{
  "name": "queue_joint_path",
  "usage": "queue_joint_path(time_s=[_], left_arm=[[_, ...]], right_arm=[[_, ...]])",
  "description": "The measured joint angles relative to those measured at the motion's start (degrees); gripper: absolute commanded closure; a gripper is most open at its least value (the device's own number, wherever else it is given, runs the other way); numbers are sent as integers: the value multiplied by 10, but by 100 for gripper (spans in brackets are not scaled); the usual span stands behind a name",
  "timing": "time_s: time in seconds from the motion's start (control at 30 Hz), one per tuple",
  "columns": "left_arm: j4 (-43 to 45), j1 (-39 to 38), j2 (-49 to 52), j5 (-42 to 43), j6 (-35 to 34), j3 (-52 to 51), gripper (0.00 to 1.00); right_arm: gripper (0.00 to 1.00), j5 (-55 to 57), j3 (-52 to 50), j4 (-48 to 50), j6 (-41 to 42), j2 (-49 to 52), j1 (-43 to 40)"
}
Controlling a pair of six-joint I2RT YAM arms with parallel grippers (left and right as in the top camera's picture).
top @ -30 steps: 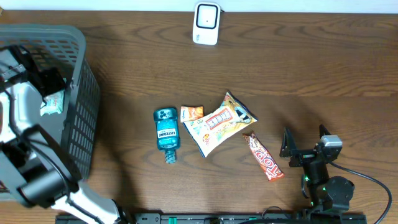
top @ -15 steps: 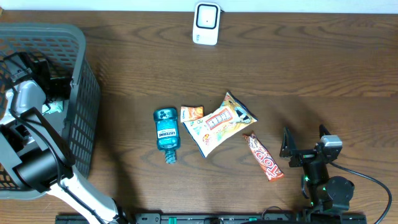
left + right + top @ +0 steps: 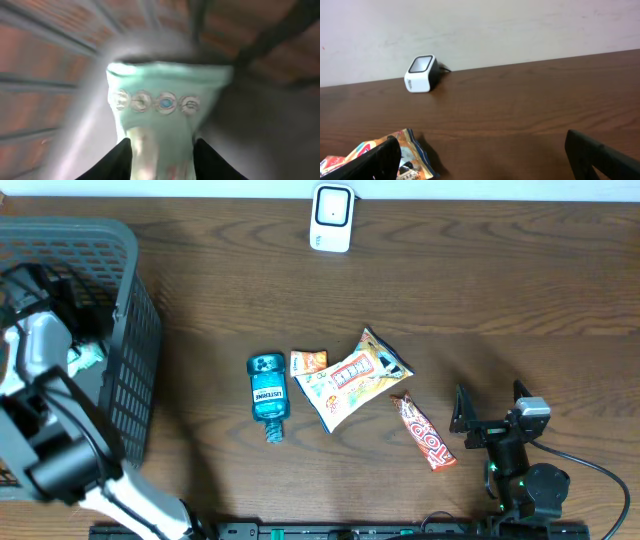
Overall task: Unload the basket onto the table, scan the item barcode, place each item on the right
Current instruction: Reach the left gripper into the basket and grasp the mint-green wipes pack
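Left claw (image 3: 162, 155) pinches the green packet (image 3: 160, 107) in the basket (image 3: 135, 370), to carry it to the scanner (image 3: 331, 217). Right claw (image 3: 480, 142) sits wide apart.

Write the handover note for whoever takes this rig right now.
Left gripper: inside the basket, fingers either side of a green packet. The wrist view is blurred, so a firm grip cannot be confirmed.
Right gripper: open, empty, by the near table edge beside the candy bar.
Scanner: at the far table edge.
Also out: mouthwash bottle, snack bag, small orange packet.
Done: packet reached.
Left: secure it, lift it out, show its barcode to the scanner.
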Motion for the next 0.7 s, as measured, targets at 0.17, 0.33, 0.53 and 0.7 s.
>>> queue_joint_path(time_s=[0.17, 0.33, 0.53, 0.7], left_arm=[[36, 0, -162, 11, -121, -1, 61], [56, -1, -330, 54, -214, 6, 33], [9, -3, -376, 32, -245, 16, 13], [-20, -3, -273, 18, -233, -15, 4]], right_arm=[[1, 0, 0, 0, 0, 0, 0], [1, 0, 0, 0, 0, 0, 0], [1, 0, 0, 0, 0, 0, 0], [1, 0, 0, 0, 0, 0, 0]])
